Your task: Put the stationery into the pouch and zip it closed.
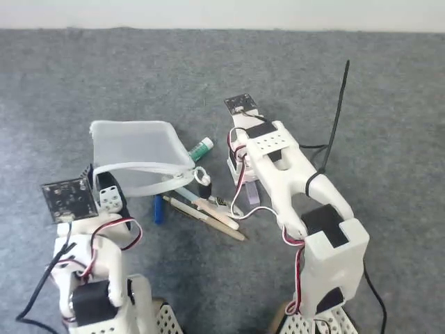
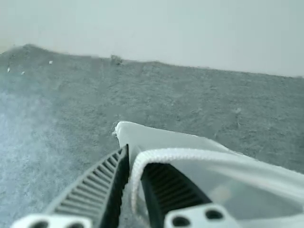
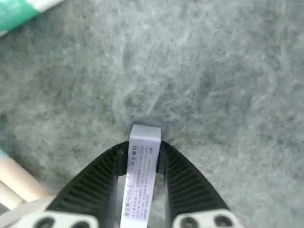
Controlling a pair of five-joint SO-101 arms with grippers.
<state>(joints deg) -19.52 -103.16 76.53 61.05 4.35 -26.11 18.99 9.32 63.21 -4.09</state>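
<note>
A translucent white pouch (image 1: 135,147) lies open on the grey carpet, its zipper rim (image 2: 190,154) lifted. My left gripper (image 1: 104,183) (image 2: 134,161) is shut on that rim at the pouch's near left corner. To the right, my right gripper (image 1: 249,182) (image 3: 144,147) points down, shut on a small lavender-white eraser (image 1: 252,193) (image 3: 142,164) whose end is close to the carpet. Between the arms lie a blue pen (image 1: 158,209), beige pencils (image 1: 208,212) (image 3: 14,183), a black clip (image 1: 205,188) and a green-white tube (image 1: 201,147) (image 3: 21,12).
Grey carpet (image 1: 361,90) covers the table, with open room at the back and far left. A black cable tie (image 1: 338,118) sticks up from the right arm. The loose stationery lies just right of the pouch mouth.
</note>
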